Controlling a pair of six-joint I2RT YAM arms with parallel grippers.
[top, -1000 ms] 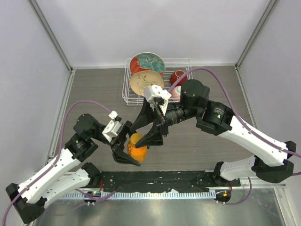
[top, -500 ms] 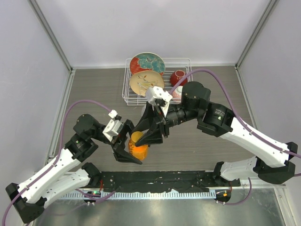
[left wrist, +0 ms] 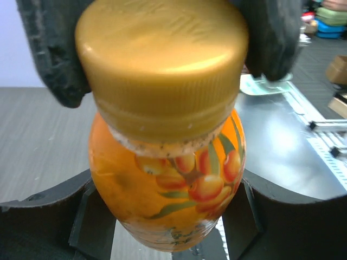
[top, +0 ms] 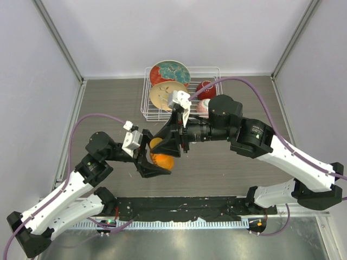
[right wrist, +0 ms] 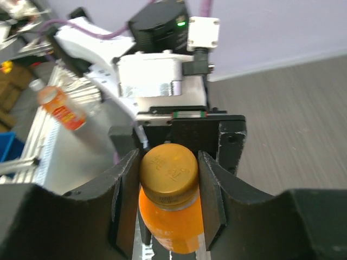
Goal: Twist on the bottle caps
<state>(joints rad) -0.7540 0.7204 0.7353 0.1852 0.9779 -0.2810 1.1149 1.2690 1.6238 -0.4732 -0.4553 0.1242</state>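
The squat orange bottle (top: 162,161) is held off the table near the middle, and my left gripper (top: 154,166) is shut around its lower body. In the left wrist view the bottle (left wrist: 168,184) fills the frame between my left gripper's (left wrist: 168,219) two black fingers. The gold-orange cap (left wrist: 162,59) sits on the bottle's neck. My right gripper (right wrist: 169,181) is shut on that cap (right wrist: 169,171), one pad against each side, with the bottle (right wrist: 172,230) hanging below. In the top view the right gripper (top: 164,146) covers only part of the cap.
A white wire dish rack (top: 147,103) stands at the back of the table with two plates (top: 169,73) and a red bowl (top: 205,88). A small bottle with an orange label (right wrist: 58,107) stands on the metal strip beyond the table's near edge.
My right gripper's jaws have closed onto the cap. Both grippers and the bottle have shifted slightly toward the back of the table.
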